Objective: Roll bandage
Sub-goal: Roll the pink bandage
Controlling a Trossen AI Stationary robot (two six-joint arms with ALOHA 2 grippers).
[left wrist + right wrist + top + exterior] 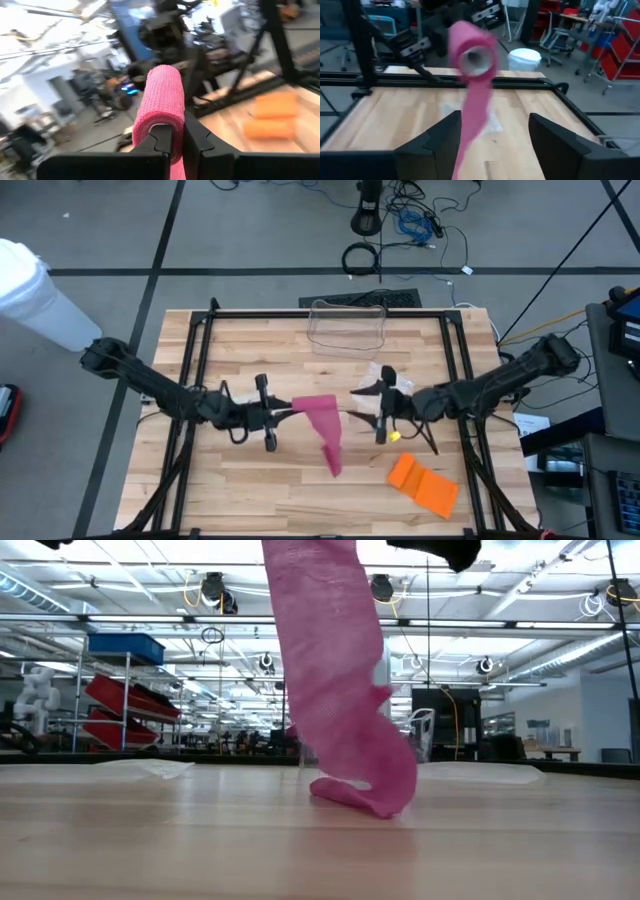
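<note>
Plainly, the left gripper had its jaws closed on the pink bandage roll, pinching the wound part just left of centre in the high view. The right gripper faced it from the right of centre with its jaws partly open and nothing between them; through its wrist view the roll's hollow core showed end-on, well clear of both fingers.

From the roll a loose tail of bandage hung down toward the lower middle of the high view, and in the low view its end lay crumpled on the wooden table. An orange bandage lay flat at the lower right of the high view, untouched, and a clear plastic container stood at the upper middle.

Judging by this, the rolling was partly done: a fair core had been wound, yet a long tail remained to be taken up, likely needing the right gripper to turn or feed it.
</note>
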